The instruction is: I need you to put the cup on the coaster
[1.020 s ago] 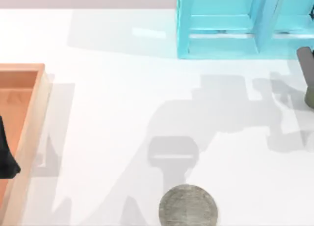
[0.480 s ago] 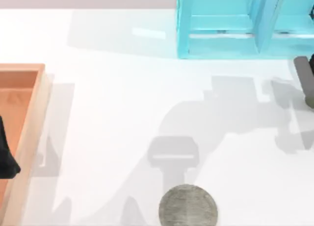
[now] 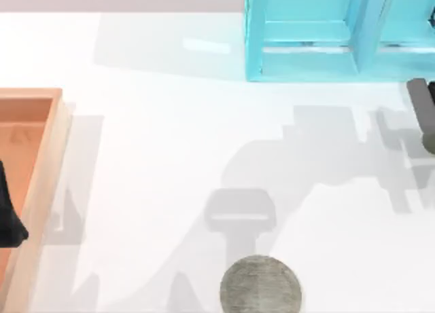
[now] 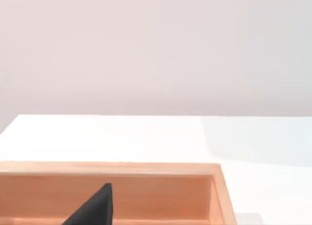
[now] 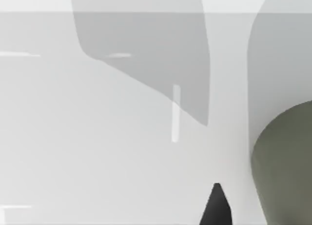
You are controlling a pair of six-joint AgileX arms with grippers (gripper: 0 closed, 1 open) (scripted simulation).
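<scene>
- Cup, small, plain, dark olive-grey and cylindrical (image 3: 429,140): standing at the far right edge of the white table (image 3: 156,157), well apart from the coaster and not yet resting on it.
- Sitting at the table's left edge: an orange-brown wooden tray (image 3: 42,184) with raised walls, its long side running front to back.
- Lying over the tray's inside: a black pointed shape (image 3: 8,221), also showing in the left wrist view (image 4: 92,209) against the tray's far wall (image 4: 161,198); not telling whether it belongs to the left gripper, so not telling how the left jaws are standing.
- Lying flat near the front edge, right of centre: the round grey coaster (image 3: 261,284) with a mottled stone-like surface, bare on top, with arm shadows falling across the table behind it.
- Standing along the back edge, right of centre: a light blue open-framed shelf unit (image 3: 306,38).
- Hanging at the far right, just behind the cup: a dark grey bar (image 3: 419,102), apparently part of the right arm.
- Showing in the right wrist view: one black tip of the right gripper (image 5: 217,208) just beside the cup's rounded olive wall (image 5: 285,171), apart from it; not telling whether the right jaws are open or closed.
</scene>
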